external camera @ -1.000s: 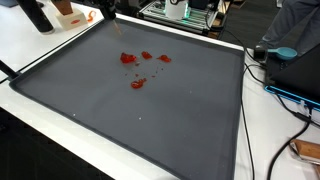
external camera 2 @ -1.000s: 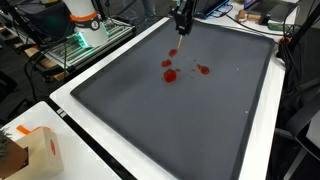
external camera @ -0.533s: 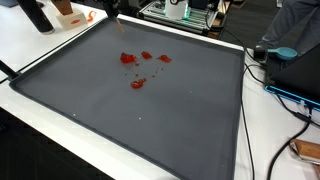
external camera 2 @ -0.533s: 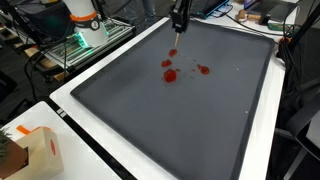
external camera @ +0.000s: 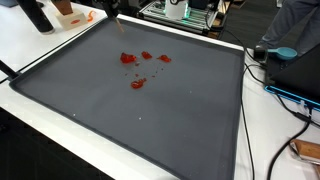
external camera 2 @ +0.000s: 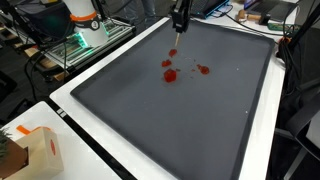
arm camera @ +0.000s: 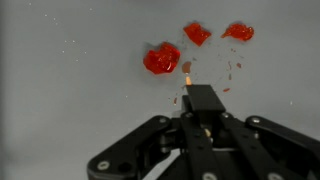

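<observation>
Several red blobs (external camera: pixel 137 62) (external camera 2: pixel 170 73) lie on a large dark grey mat (external camera: pixel 150 115) (external camera 2: pixel 190 120). My gripper (arm camera: pixel 201 101) is shut on a thin tan wooden stick (arm camera: pixel 203 98) with a small orange tip (arm camera: pixel 186 67). In the wrist view the tip hangs just right of the biggest red blob (arm camera: pixel 161 60), with two smaller blobs (arm camera: pixel 197 33) beyond it. In both exterior views the gripper (external camera: pixel 110 9) (external camera 2: pixel 180 17) hovers over the mat's far edge, with the tool pointing down at the mat.
The mat lies on a white table (external camera: pixel 30 45). A cardboard box (external camera 2: pixel 35 150) stands at one corner. Cables (external camera: pixel 290 95) and a blue item (external camera: pixel 283 52) lie beside the mat. An orange-and-white device (external camera 2: pixel 82 15) and cluttered benches stand behind.
The gripper has shifted very slightly near the mat's far edge. The red blobs look the same.
</observation>
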